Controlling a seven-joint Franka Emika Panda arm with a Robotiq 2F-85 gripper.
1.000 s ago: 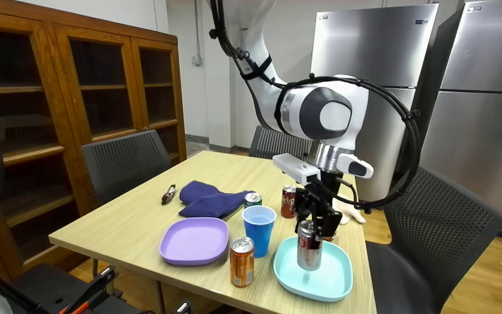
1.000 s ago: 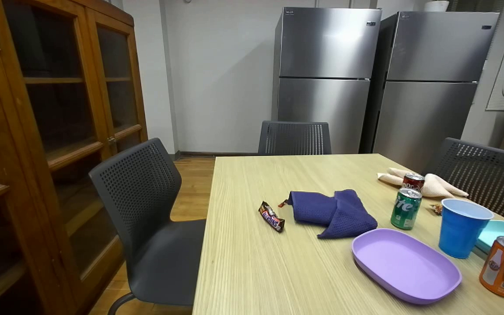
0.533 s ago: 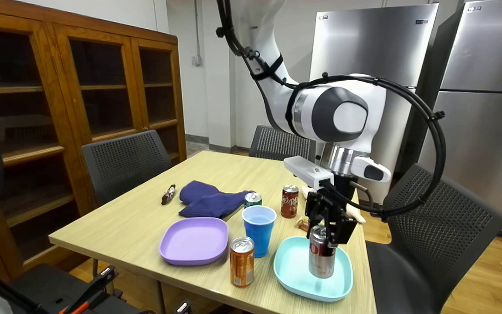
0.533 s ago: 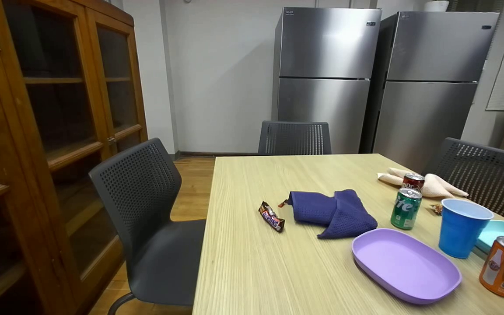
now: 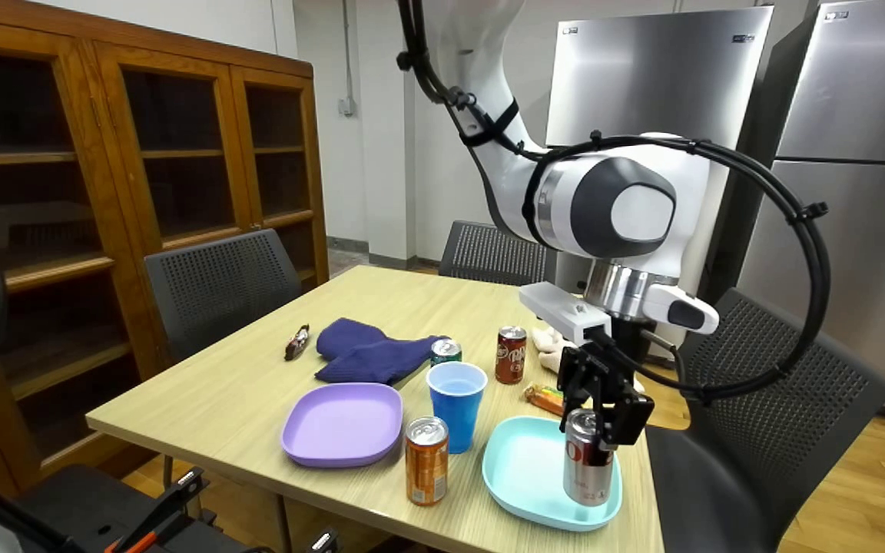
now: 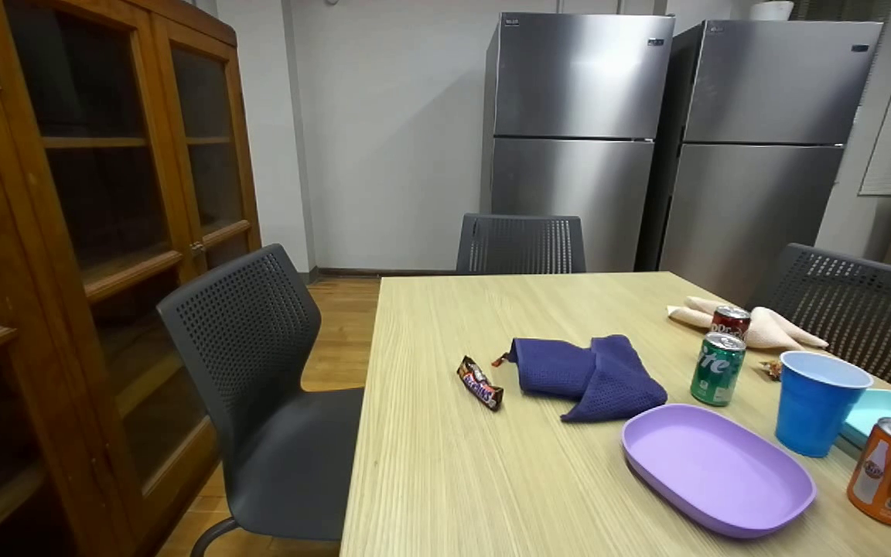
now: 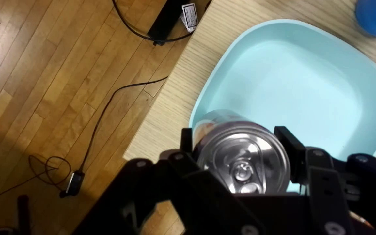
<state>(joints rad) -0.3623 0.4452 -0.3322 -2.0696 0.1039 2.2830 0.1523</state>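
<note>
A silver can with red lettering (image 5: 588, 465) stands roughly upright between the fingers of my gripper (image 5: 591, 432), which is shut on its upper part. Looking down in the wrist view, the can's lid and tab (image 7: 242, 163) fill the space between the two black fingers (image 7: 288, 143). Beneath lies a light teal plate (image 5: 512, 491), and the can is over its side near the table edge. Whether the can's base touches the plate, I cannot tell. The gripper and silver can are outside the frame in an exterior view where part of the teal plate (image 6: 890, 410) shows.
Near the teal plate stand an orange can (image 5: 426, 461), a blue cup (image 5: 456, 407) and a dark red can (image 5: 510, 355). A wrapped snack (image 5: 544, 398) lies behind it. Farther off are a purple plate (image 5: 343, 426), green can (image 6: 718, 370), navy cloth (image 6: 592, 379) and candy bar (image 6: 480, 383).
My gripper, still around the silver can, has moved rightward and a little lower across the teal plate in an exterior view. The arm has slid out past the right edge elsewhere.
</note>
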